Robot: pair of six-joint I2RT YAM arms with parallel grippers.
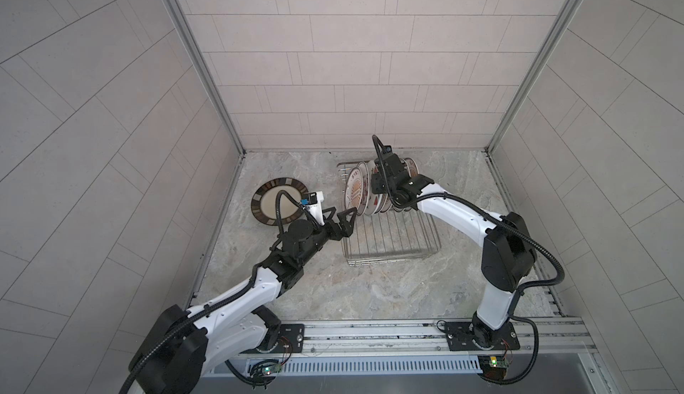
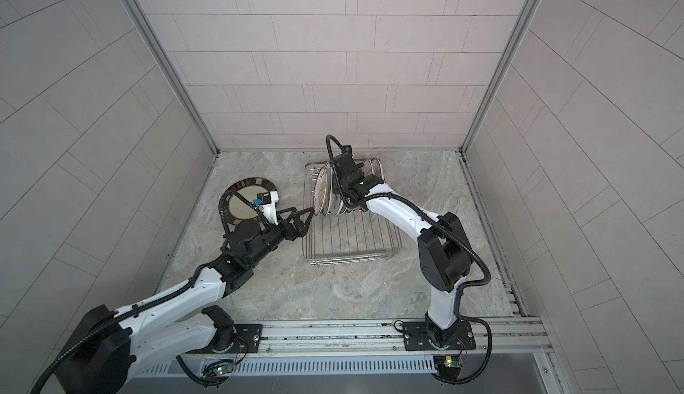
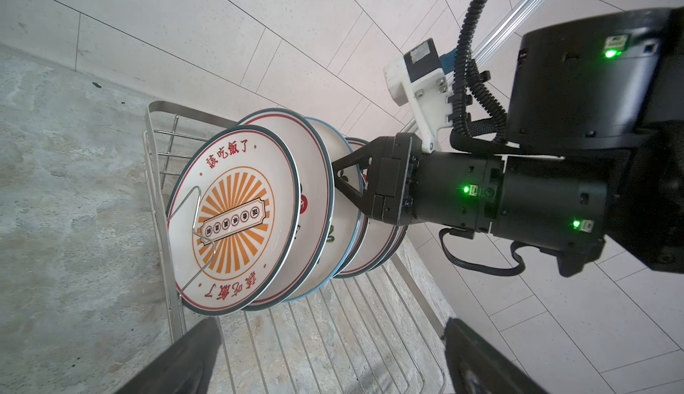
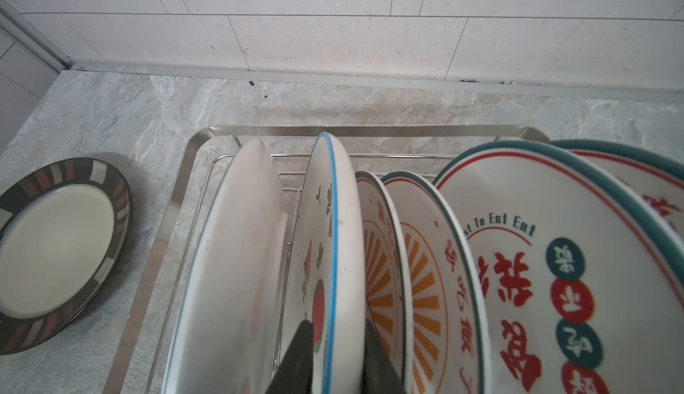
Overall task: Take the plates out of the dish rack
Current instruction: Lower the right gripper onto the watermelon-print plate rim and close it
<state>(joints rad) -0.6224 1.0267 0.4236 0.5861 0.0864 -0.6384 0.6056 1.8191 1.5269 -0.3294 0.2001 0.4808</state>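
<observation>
Right gripper (image 4: 335,336) narrowly straddles the blue-rimmed plate (image 4: 325,207) – grip not certain – so seat deep, lift straight up between 2 neighbouring plates (image 4: 240,262); left gripper (image 1: 345,210) hangs wide open, empty.

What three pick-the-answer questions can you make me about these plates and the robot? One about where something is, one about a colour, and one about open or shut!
1. Where is the brown plate?
A. held up in the air
B. flat on the table, left of the rack
C. standing in the rack

2. The right gripper has a finger on each side of one plate. What colour is that plate's rim?
A. blue
B. yellow
C. black

3. How is the left gripper?
A. shut on a plate
B. shut on a rod
C. open, holding nothing

Answers:
1 B: both top views show it lying flat on the table beside the rack.
2 A: the right wrist view shows a blue line around the rim between the fingers.
3 C: its fingers are spread wide and grip nothing.
</observation>
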